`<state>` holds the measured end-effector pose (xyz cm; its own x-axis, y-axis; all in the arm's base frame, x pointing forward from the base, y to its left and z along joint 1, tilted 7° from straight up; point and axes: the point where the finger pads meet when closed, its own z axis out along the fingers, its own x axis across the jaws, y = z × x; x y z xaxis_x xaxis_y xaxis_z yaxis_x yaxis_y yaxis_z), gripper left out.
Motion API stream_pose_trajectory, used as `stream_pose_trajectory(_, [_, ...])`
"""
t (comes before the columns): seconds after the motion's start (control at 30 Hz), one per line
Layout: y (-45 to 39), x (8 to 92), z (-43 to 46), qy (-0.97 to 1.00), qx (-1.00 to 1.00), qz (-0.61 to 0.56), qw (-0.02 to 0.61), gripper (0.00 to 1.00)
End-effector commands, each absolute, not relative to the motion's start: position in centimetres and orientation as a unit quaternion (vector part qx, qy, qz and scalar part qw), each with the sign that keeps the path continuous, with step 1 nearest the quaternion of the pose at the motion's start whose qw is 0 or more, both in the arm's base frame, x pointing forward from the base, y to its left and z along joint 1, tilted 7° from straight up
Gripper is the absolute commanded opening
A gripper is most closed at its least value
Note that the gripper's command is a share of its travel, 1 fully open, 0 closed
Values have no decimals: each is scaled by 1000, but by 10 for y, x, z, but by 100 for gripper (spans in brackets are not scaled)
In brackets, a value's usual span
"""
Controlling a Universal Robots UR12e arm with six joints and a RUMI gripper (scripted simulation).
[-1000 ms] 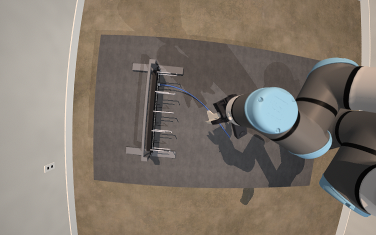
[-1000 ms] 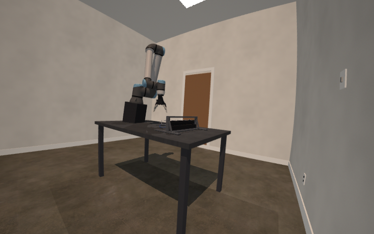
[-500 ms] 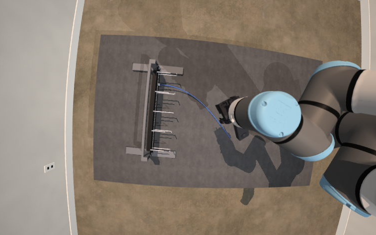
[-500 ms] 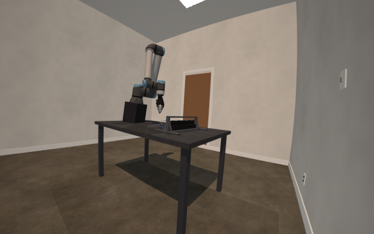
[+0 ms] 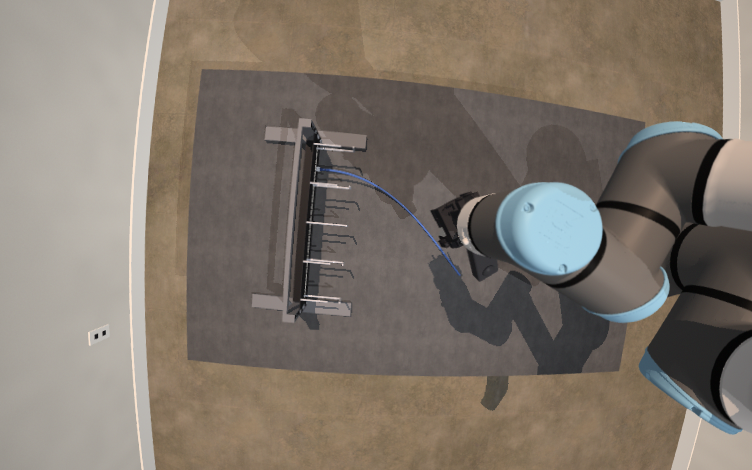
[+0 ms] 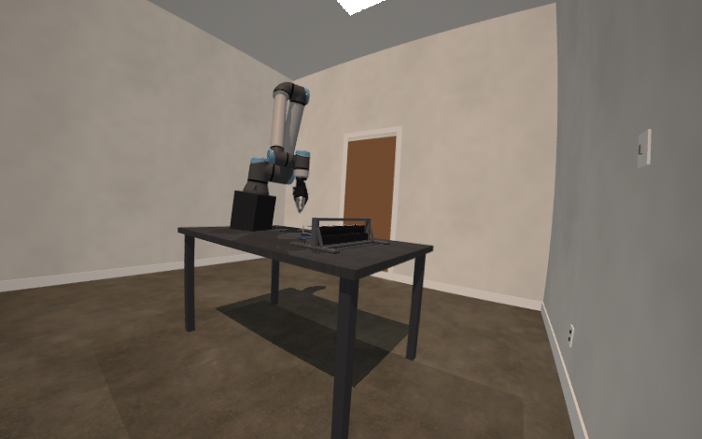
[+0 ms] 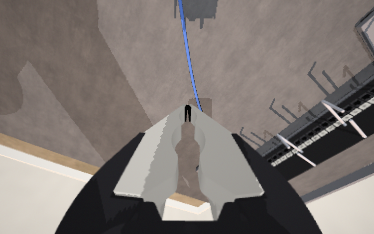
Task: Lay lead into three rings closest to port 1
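Top view. Rack (image 5: 293,221) upright near far edge of table (image 5: 250,341), both feet flat, long side parallel to that edge. Steel rings (image 5: 326,224) spaced along rack front, jutting toward arm. Blue lead (image 5: 390,201) plugged in near upper end of port row, between first and second ring from that end; curves away from rack across table top and ends loose beside arm's shadow. Lying flat, in none of the rings. Gripper (image 5: 444,230) over lead's outer stretch, well apart from rack. Broad open strip of table top between gripper and ring tips; more open top toward lower edge of picture.

Exterior view. Gripper (image 6: 301,206) pointing straight down, tips together, hanging clearly above table (image 6: 310,261) with visible air beneath. Rack (image 6: 340,219) just beside and lower than gripper, standing level. Black pedestal (image 6: 245,220) at one end of table, rack toward opposite end. Lead too small to trace here.

Wrist view. Fingers closed against each other at gripper (image 7: 187,112) tip, nothing clamped between. Lead (image 7: 187,50) on table below, running from top of picture down to tip line and passing behind fingers. Rack (image 7: 300,136) off to right, port strip and ring rods in view, separated from fingers by bare table top.
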<state>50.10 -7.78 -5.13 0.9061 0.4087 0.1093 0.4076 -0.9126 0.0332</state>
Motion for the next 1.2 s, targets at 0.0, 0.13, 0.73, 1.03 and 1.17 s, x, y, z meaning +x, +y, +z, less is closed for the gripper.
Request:
stream_pose_trajectory(0.0, [-78,501,-51,209,976,57,5,0])
stream_pose_trajectory(0.13, [-78,501,-51,209,976,57,5,0])
stream_pose_trajectory(0.73, [-65,501,-51,309,949,57,11,20])
stream_pose_trajectory(1.03, [-65,501,-51,309,949,57,11,20])
stream_pose_trajectory(1.17, [-65,501,-51,309,949,57,11,20])
